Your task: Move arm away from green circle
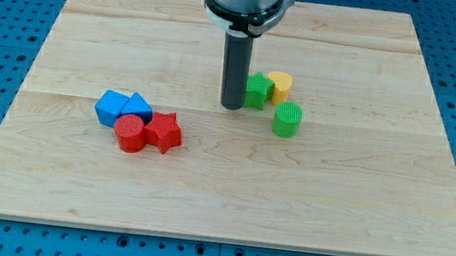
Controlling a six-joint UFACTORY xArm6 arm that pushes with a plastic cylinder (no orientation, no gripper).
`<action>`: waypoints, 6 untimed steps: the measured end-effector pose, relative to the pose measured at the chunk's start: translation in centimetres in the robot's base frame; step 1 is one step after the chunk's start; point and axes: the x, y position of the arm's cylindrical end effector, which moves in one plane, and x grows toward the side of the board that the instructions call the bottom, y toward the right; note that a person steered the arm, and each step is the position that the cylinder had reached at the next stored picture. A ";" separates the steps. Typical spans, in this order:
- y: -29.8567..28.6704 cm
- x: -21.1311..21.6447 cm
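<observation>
The green circle [287, 119], a short green cylinder, stands right of the board's middle. My tip [231, 105] rests on the board to the circle's left, a clear gap apart from it. My tip is right beside a green star-like block [257, 90], at its left side, seemingly touching. A yellow block [279, 86] sits against that green block's right, above the green circle.
A cluster lies at the view's left: two blue blocks [110, 108] [137, 106], a red cylinder [130, 133] and a red star [164, 132], all close together. The wooden board [219, 205] lies on a blue perforated table.
</observation>
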 end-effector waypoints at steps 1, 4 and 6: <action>2.1 5.9; 7.5 -0.4; 16.2 2.2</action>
